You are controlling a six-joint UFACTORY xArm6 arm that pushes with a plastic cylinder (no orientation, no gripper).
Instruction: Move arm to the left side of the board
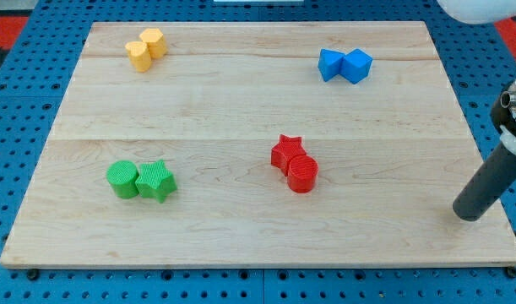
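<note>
Eight small blocks sit in pairs on our wooden board (pixel 241 101), and my tip (pixel 470 213) is far over at the view's right edge, touching none of them and holding nothing, since our rod has no jaws to open. The red star (pixel 286 150) and red cylinder (pixel 302 174) are nearest. The green cylinder (pixel 121 179) and green star (pixel 156 180) wait on the left. We think nearly the whole trip across is left to do.
</note>
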